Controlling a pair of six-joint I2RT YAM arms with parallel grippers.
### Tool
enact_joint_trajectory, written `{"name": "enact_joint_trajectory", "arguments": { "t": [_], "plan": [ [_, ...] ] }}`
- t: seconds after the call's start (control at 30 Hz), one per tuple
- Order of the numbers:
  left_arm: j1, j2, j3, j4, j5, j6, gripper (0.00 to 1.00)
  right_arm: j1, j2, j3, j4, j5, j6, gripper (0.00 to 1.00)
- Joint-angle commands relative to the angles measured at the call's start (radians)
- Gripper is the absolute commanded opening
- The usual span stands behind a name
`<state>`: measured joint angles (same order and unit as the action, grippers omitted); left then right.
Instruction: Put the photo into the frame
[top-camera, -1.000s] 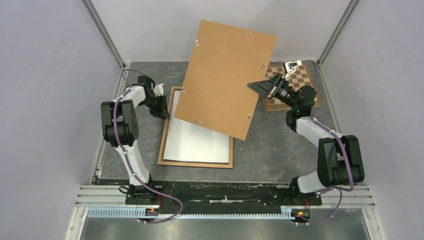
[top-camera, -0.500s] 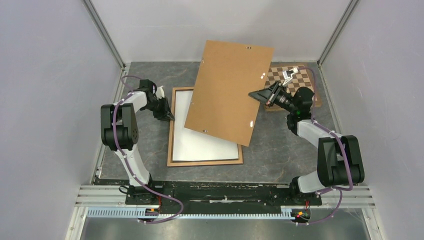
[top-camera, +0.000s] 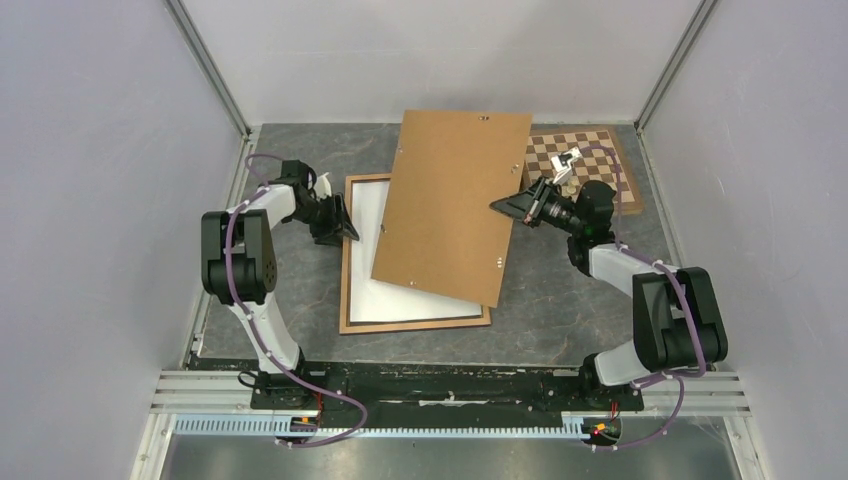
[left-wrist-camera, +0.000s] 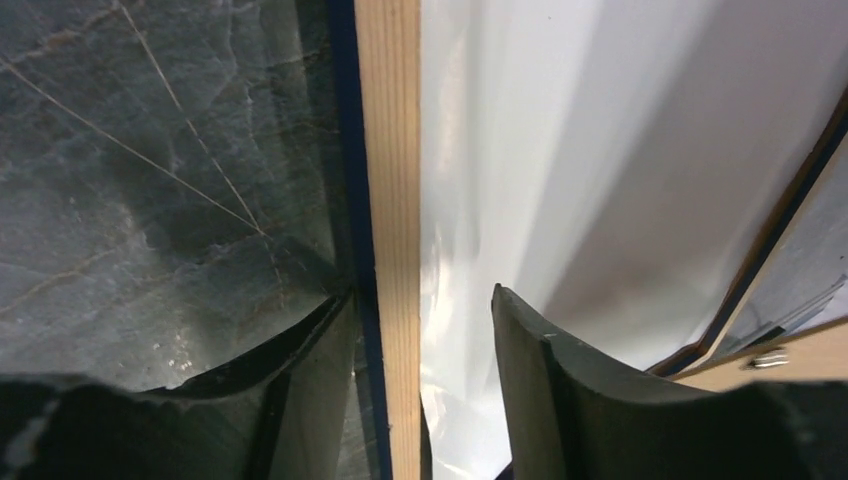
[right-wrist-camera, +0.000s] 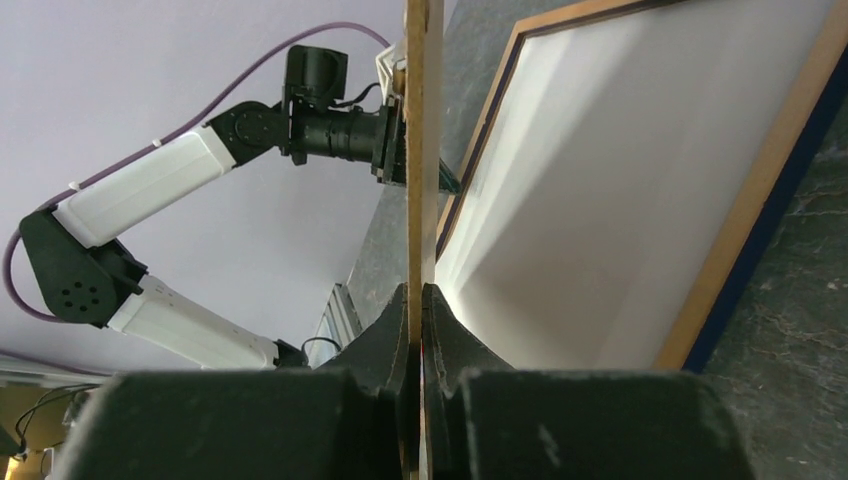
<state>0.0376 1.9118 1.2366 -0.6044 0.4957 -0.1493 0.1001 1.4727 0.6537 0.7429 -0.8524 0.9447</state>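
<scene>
The frame (top-camera: 415, 325) lies flat on the table, light wood face up, with the white reverse of the photo (top-camera: 367, 255) inside it. My left gripper (top-camera: 345, 228) is open at the frame's left rail (left-wrist-camera: 388, 150). Its fingers stand either side of that rail, with a gap on the photo (left-wrist-camera: 520, 150) side. My right gripper (top-camera: 503, 205) is shut on the right edge of a brown fibreboard panel (top-camera: 450, 200). The panel hangs tilted over the frame's right half. In the right wrist view the gripper (right-wrist-camera: 416, 290) pinches the panel's thin edge (right-wrist-camera: 422, 120) above the photo (right-wrist-camera: 620, 180).
A wooden chessboard (top-camera: 590, 155) lies at the back right, partly behind the panel and my right wrist. Grey walls close in both sides and the back. My left arm (right-wrist-camera: 180, 180) shows beyond the panel in the right wrist view.
The panel has come down and swung squarer over the frame. The frame has turned straighter on the table. My left gripper has opened off the frame's left rail.
</scene>
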Motion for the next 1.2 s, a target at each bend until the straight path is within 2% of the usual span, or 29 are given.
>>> {"name": "enact_joint_trajectory", "arguments": {
  "t": [0.0, 0.27, 0.53, 1.17],
  "plan": [
    [-0.002, -0.078, 0.001, -0.035, -0.013, 0.040, 0.61, 0.020, 0.026, 0.040, 0.067, -0.026, -0.001, 0.00],
    [0.005, -0.134, 0.026, -0.088, -0.084, 0.112, 0.65, 0.042, 0.128, 0.074, 0.092, -0.091, 0.046, 0.00],
    [0.007, -0.193, 0.026, -0.119, -0.149, 0.178, 0.65, 0.054, 0.215, 0.077, 0.267, -0.146, 0.179, 0.00],
    [0.019, -0.211, 0.057, -0.177, -0.190, 0.250, 0.67, 0.124, 0.396, 0.178, 0.347, -0.201, 0.255, 0.00]
  ]
}}
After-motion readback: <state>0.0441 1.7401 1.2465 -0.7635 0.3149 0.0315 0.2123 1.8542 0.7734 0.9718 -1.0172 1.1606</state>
